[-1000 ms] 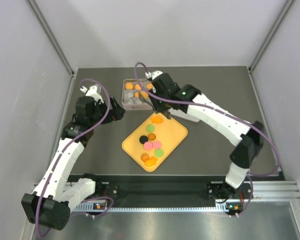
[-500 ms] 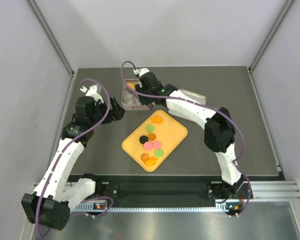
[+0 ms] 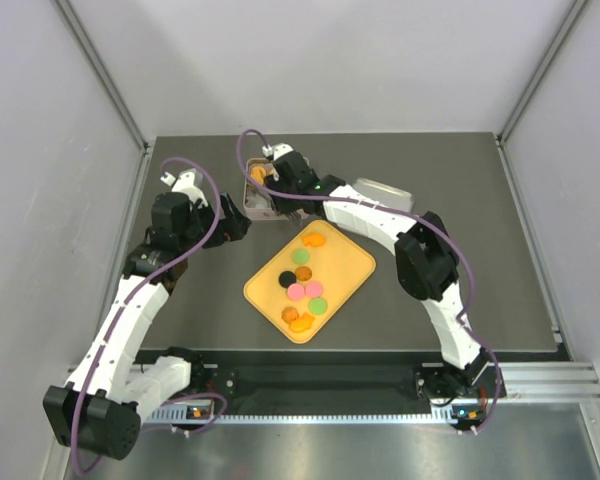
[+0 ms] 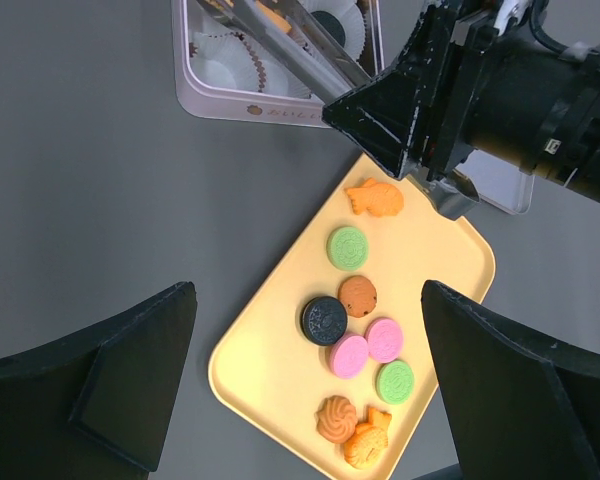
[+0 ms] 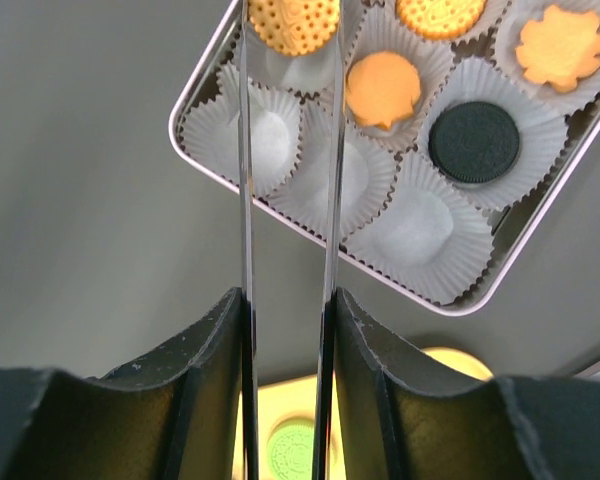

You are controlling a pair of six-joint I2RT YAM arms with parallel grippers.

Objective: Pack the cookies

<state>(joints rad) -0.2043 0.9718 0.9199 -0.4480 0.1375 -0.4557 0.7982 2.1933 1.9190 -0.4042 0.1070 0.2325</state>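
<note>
Several cookies [image 3: 302, 288] lie on a yellow tray [image 3: 352, 262]: orange, pink, green and one black [image 4: 325, 320]. At the back stands a pink-rimmed tin [image 5: 205, 85] of white paper cups, some holding cookies [image 5: 382, 88]. My right gripper [image 5: 288, 300] is shut on metal tongs [image 5: 245, 200]. The tong tips pinch a round orange cookie [image 5: 293, 22] above the tin's far left cups. My left gripper [image 4: 310, 390] hangs open to the left of the tray, holding nothing.
The tin's silver lid [image 3: 385, 192] lies right of the tin, behind the tray. Several paper cups [image 5: 420, 235] in the tin's near row are empty. Grey walls close in the dark table on three sides.
The right arm has swung left and down, carrying the tongs and the orange cookie lower over the tin. The left arm has not moved.
</note>
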